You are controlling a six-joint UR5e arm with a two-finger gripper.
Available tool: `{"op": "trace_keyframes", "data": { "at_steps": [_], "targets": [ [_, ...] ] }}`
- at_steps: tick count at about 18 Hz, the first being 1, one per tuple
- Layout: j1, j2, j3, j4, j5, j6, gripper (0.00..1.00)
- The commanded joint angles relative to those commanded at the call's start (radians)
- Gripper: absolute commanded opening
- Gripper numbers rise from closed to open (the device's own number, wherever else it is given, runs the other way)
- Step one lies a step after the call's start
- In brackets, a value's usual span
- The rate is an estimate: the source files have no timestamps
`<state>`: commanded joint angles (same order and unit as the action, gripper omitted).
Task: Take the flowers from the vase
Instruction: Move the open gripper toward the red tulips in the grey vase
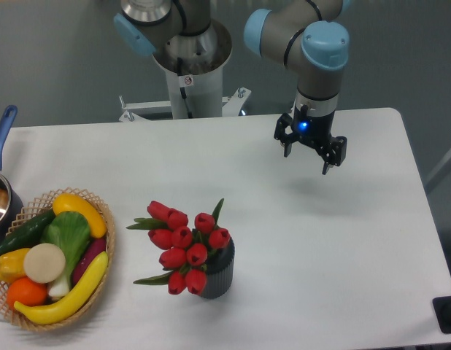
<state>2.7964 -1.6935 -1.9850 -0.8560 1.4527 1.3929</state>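
While its 2 fingers stand apart and empty, the gripper (311,154) hangs well right of the flowers (183,244), which lean left out of the vase (220,275). A grab on the blooms could tip the vase.

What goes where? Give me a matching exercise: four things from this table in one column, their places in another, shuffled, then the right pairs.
Things:
1. flowers
2. gripper
3. basket
4. pot

Places:
A. at the table's left edge, partly cut off by the picture
B. above the table's far right part, holding nothing
C. in the vase, front centre
D. front left, full of vegetables

Pairs: 1-C, 2-B, 3-D, 4-A
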Motion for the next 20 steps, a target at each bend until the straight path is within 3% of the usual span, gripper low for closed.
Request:
{"op": "trace_keyframes", "data": {
  "at_steps": [8,15,20],
  "targets": [
    [-0.009,0.003,0.000,0.003,-0.026,0.005,1.00],
    [0.018,0.023,-0.026,0.020,-0.268,-0.005,1.00],
    [0.011,0.037,-0.051,0.048,-0.362,-0.006,1.00]
  ]
}}
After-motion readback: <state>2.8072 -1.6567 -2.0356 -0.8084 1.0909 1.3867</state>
